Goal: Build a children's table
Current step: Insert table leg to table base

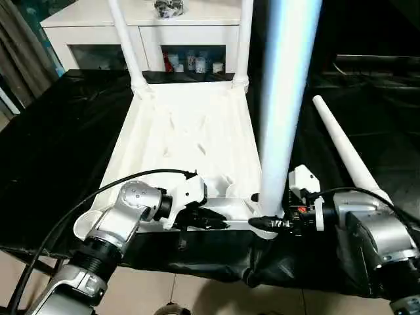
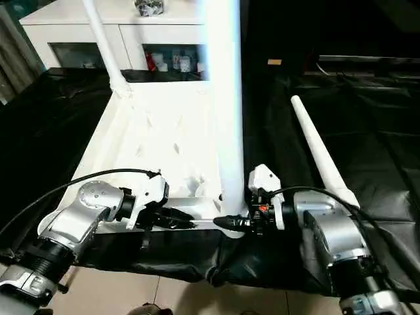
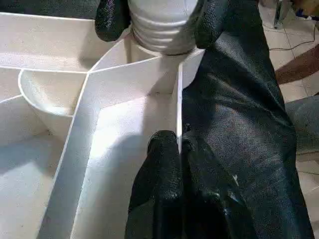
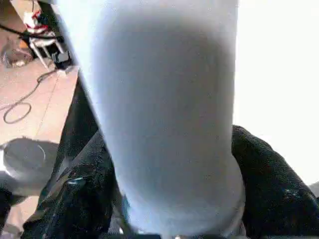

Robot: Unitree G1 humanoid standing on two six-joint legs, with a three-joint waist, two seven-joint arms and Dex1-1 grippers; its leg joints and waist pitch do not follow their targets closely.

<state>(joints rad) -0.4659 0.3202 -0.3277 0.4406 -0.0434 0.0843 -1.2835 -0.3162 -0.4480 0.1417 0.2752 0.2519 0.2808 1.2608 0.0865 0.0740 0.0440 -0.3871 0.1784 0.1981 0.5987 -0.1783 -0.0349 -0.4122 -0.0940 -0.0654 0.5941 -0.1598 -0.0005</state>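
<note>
Upturned white tabletop (image 1: 190,131) lying ribbed side up on a black-draped counter (image 1: 59,151), near edge toward the robot. Two legs (image 1: 125,42) standing upright in the far corner sockets at roughly 11 and 1 o'clock of the tabletop. A third leg (image 1: 285,92) rising upright from the near corner socket at about 5 o'clock, its ridged base seated in the socket in the left wrist view. A fourth leg (image 1: 344,147) lying loose on the black cloth off at 3 o'clock, apart from the tabletop. Left gripper (image 3: 178,144) with jaws clenched on the thin near rim of the tabletop. Right gripper (image 1: 268,223) with jaws clasped round the base of the upright near leg, a black finger (image 4: 271,194) either side. White cabinet (image 1: 98,29) beyond at 12 o'clock.
</note>
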